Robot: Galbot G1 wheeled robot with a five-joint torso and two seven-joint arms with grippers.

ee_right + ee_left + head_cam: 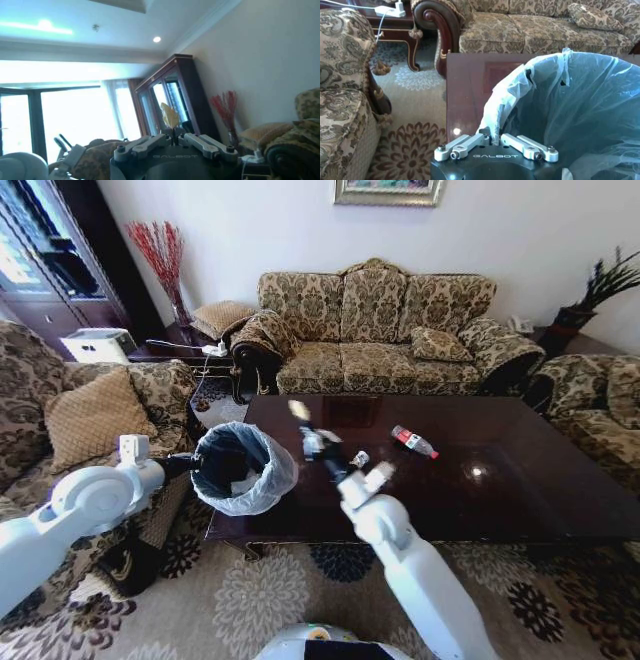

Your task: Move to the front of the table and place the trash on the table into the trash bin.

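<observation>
The dark glossy table (520, 480) stands in front of me. My left gripper (196, 464) (495, 139) is shut on the rim of the black trash bin (240, 468) (570, 112). The bin is lined with a whitish bag and is held at the table's left end. My right gripper (304, 424) (174, 137) is raised over the table just right of the bin. It points upward and is shut on a small pale yellowish scrap of trash (298, 409) (170, 115). On the table lie a clear bottle with a red label (413, 442) and a small white wrapper (360, 459).
A patterned sofa (385, 330) stands behind the table, with armchairs at the left (70, 410) and right (600, 405). A small side table (180, 345) with a cable is at the back left. Patterned carpet (250, 600) lies under me.
</observation>
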